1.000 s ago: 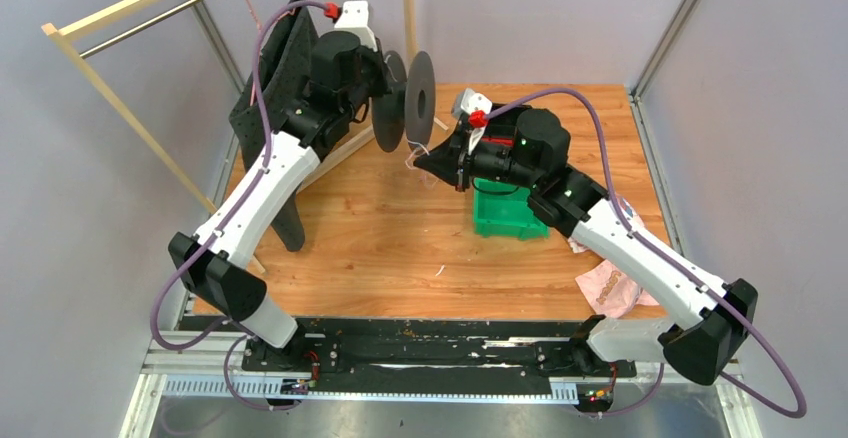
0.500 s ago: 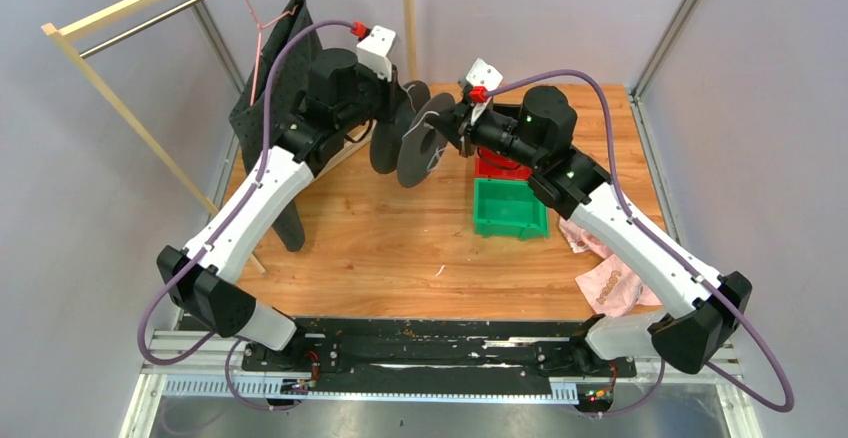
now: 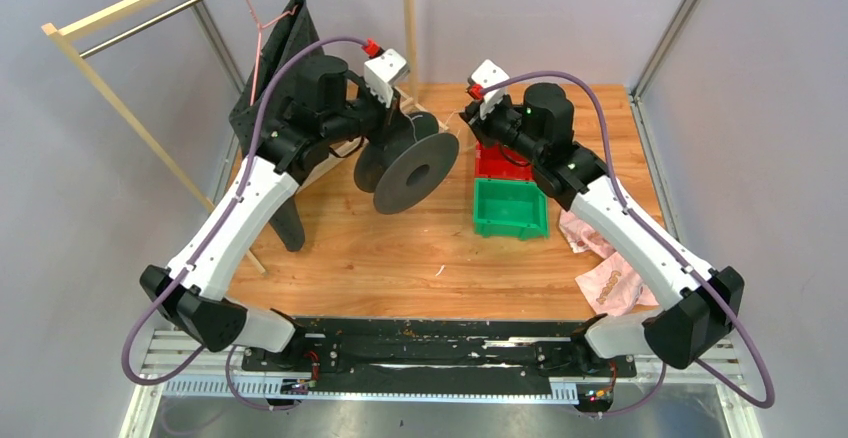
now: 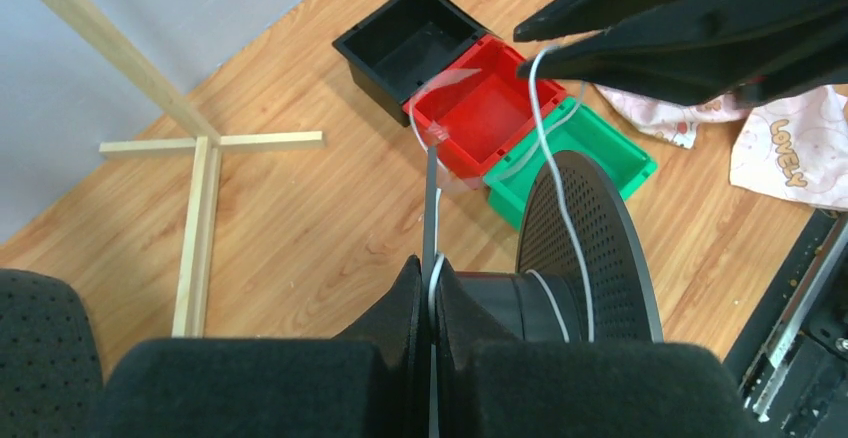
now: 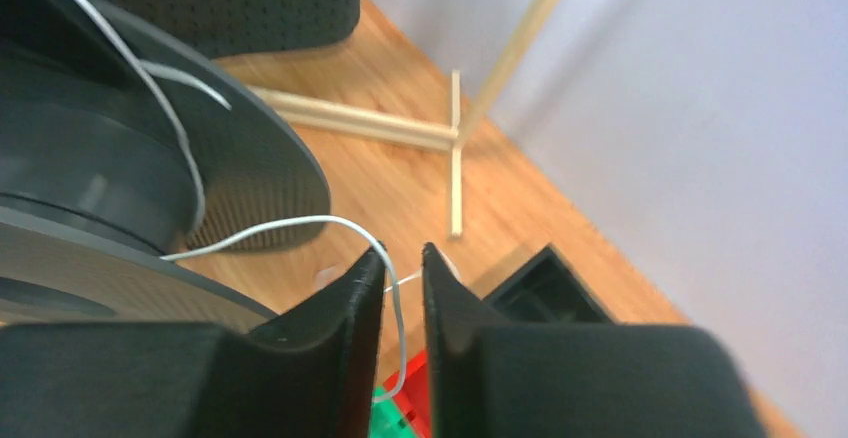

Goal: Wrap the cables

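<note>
Left wrist view: my left gripper (image 4: 432, 270) is pinched shut on a thin rim seen edge-on, which I read as one flange of the spool (image 4: 585, 248). The other flange sits just right of my fingers, with the hub between.

Cable (image 4: 561, 208) is partly on the hub in a few white turns. One strand climbs off over the flange toward my right gripper (image 5: 403, 256).

Top view puts the spool between both arms over the back of the table (image 3: 400, 248), with bins (image 3: 510, 208) to its right.

Right wrist view: the right fingers stand a little apart. The strand loops in from the spool and drops through the gap. The gap is wider than the strand, so it is threaded, not pinched.

Handling guess: the cable is very light and smooth, with some spring. It likely slides out of any loose hold and sags or tangles if slack. It needs a full flat pinch across the pads, on the free strand just off the spool. Keep it lightly taut and don't yank, since it looks thin enough to kink. The spool looks rigid and light, and the rim hold could let it swivel.
</note>
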Controlling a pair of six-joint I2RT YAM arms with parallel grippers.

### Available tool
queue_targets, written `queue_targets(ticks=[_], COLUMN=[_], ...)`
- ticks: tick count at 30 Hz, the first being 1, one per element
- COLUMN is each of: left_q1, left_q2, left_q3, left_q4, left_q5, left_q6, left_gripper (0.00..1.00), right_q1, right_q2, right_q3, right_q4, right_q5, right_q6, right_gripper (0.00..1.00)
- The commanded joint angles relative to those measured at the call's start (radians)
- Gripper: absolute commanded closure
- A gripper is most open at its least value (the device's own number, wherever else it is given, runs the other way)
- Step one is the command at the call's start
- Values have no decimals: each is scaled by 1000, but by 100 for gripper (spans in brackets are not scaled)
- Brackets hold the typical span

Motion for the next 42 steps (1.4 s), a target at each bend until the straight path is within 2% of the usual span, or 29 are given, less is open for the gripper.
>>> queue_targets(ticks=[1, 2, 4, 5, 12, 19, 33, 39, 42], left_q1=[1, 1, 1, 1, 1, 1, 1, 1, 1], left_q2=[-63, -65, -70, -73, -68, -48, -49, -40, -35], left_q3=[88, 102, 130, 145, 248, 333, 428, 446, 458], left_q4=[3, 2, 3, 4, 3, -1, 12, 30, 32], left_q5=[3, -9, -23, -32, -85, -94, -181, -180, -180], left_q6=[5, 1, -12, -22, -92, -158, -216, -226, -227], left_gripper=[100, 100, 100, 100, 100, 100, 100, 100, 100], right_q1=[-62, -73, -101, -116, -175, -179, -178, -170, -152], right_q2=[0, -9, -32, -46, -130, -145, -128, -117, -113], right_q3=[-57, -68, -90, -103, -210, -291, -343, -342, -335], right_q4=[-36, -44, -57, -57, -39, 16, 127, 171, 182], right_q5=[13, -4, -52, -76, -278, -302, -413, -521, -486], right_q6=[34, 46, 72, 88, 147, 210, 273, 233, 191], right_gripper=[73, 68, 48, 42, 28, 22, 20, 22, 23])
